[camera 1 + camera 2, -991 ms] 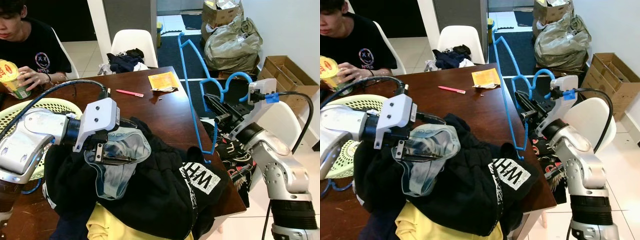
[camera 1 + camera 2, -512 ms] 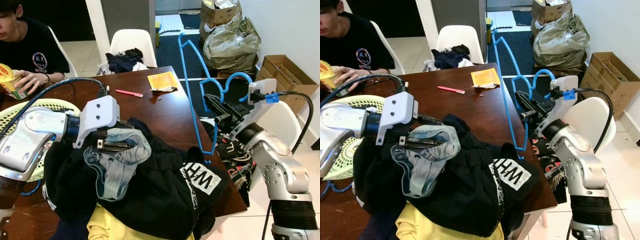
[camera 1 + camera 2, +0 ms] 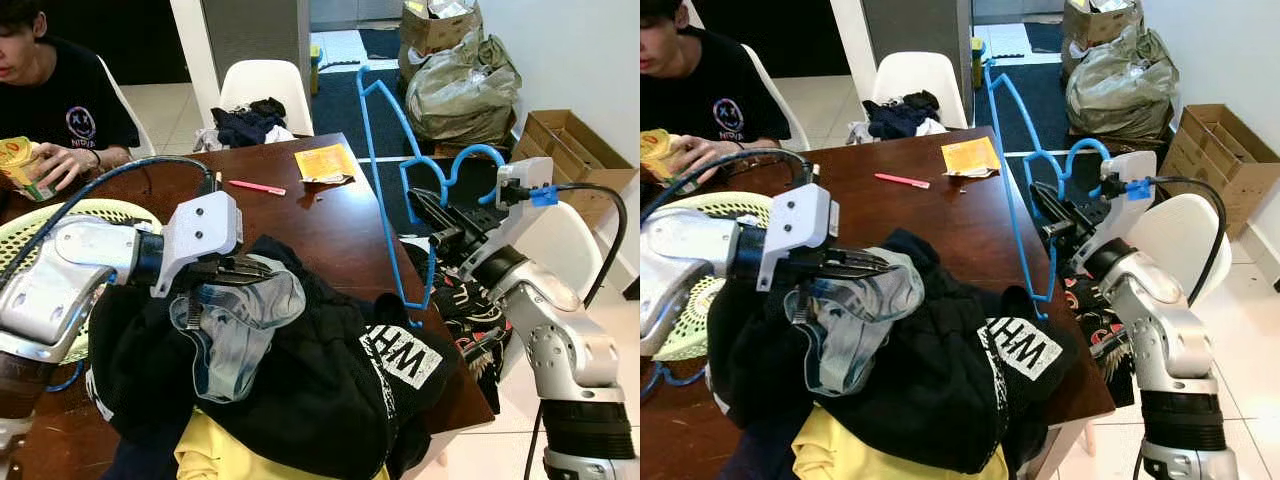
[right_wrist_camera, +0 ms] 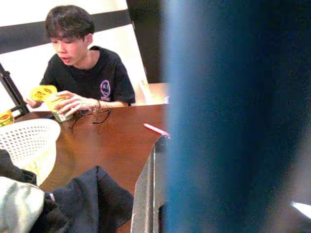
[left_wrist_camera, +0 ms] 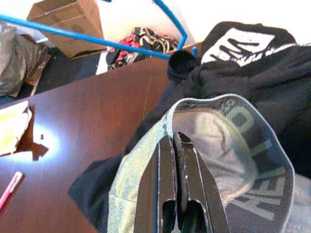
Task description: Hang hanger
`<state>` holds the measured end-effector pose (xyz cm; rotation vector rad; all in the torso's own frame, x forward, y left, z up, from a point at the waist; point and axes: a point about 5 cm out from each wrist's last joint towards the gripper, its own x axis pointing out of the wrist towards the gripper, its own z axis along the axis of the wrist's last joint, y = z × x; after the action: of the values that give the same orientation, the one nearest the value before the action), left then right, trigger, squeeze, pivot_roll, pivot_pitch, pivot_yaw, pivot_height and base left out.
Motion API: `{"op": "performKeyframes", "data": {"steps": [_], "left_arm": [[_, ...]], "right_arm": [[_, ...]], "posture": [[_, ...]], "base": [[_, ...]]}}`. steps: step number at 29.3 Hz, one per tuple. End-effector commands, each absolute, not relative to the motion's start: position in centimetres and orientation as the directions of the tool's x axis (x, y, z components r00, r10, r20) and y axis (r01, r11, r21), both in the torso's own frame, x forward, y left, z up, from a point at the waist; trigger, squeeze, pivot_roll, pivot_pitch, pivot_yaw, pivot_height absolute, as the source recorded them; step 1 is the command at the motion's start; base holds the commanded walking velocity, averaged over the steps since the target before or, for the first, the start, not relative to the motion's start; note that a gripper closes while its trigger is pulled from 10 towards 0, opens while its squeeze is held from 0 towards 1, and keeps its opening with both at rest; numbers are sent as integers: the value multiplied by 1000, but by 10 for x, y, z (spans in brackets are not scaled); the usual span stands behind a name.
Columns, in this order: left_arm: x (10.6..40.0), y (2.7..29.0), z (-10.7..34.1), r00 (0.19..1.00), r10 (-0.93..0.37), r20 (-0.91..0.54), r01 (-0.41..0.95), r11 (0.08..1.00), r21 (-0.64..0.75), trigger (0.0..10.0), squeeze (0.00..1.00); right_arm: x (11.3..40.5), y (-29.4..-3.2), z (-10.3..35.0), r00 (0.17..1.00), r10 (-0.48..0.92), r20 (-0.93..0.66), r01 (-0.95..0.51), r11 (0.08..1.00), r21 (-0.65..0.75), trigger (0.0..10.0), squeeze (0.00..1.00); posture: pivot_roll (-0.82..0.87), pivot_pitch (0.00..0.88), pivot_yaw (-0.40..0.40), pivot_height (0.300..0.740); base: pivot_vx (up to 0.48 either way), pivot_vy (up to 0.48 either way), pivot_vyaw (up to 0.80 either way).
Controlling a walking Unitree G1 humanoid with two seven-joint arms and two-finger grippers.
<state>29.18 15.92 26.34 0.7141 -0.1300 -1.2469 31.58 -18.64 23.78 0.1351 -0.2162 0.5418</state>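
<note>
A blue wire hanger [image 3: 476, 151] stands upright off the table's right edge, with my right gripper [image 3: 430, 212] shut on it just below the hook. Seen up close in the right wrist view, the hanger [image 4: 218, 121] is a wide blue blur. My left gripper [image 3: 252, 270] hovers over the clothes pile. It is shut on a grey-blue garment [image 3: 238, 325] with a printed waistband, which droops from the fingers. In the left wrist view the fingers [image 5: 167, 170] press together on the waistband [image 5: 233, 126].
Black clothes [image 3: 330, 375] and a yellow garment [image 3: 225, 455] are heaped on the brown table [image 3: 320, 225]. A pale green basket [image 3: 60, 215] sits at the left. A pink pen [image 3: 258, 187] and yellow packet [image 3: 325, 162] lie further back. A person [image 3: 60, 95] sits at the far left; a white chair [image 3: 575, 260] stands by my right arm.
My left gripper has hardly moved, and holds the grey-blue garment. The right arm and hanger have stayed put.
</note>
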Motion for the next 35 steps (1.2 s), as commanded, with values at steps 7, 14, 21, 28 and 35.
{"op": "performKeyframes", "data": {"steps": [7, 14, 21, 28, 35], "left_arm": [[298, 156, 279, 377, -924, -65, 798, 289, 529, 0, 0], [296, 156, 295, 369, -927, 68, 794, 352, 495, 0, 0], [290, 161, 313, 341, -918, 202, 797, 396, 456, 0, 0], [291, 172, 344, 387, -821, 419, 728, 551, 407, 0, 0], [285, 164, 350, 378, -676, 633, 755, 620, 211, 0, 0]], "right_arm": [[314, -183, 242, 825, 504, 254, -532, 845, 53, 10000, 0], [314, -183, 242, 826, 503, 254, -532, 845, 55, 10000, 0], [315, -183, 242, 826, 501, 258, -531, 845, 59, 10000, 0], [319, -184, 243, 840, 462, 283, -503, 859, 90, 10000, 0], [324, -178, 241, 847, 437, 302, -491, 861, 131, 10000, 0]], "posture": [[0, 110, 64, 740], [4, 113, 63, 740], [12, 123, 61, 740], [12, 95, 69, 740], [14, 56, 66, 740]], "base": [[0, 0, 0], [0, 0, 0], [0, 0, 0], [0, 0, 0], [0, 0, 0]]}}
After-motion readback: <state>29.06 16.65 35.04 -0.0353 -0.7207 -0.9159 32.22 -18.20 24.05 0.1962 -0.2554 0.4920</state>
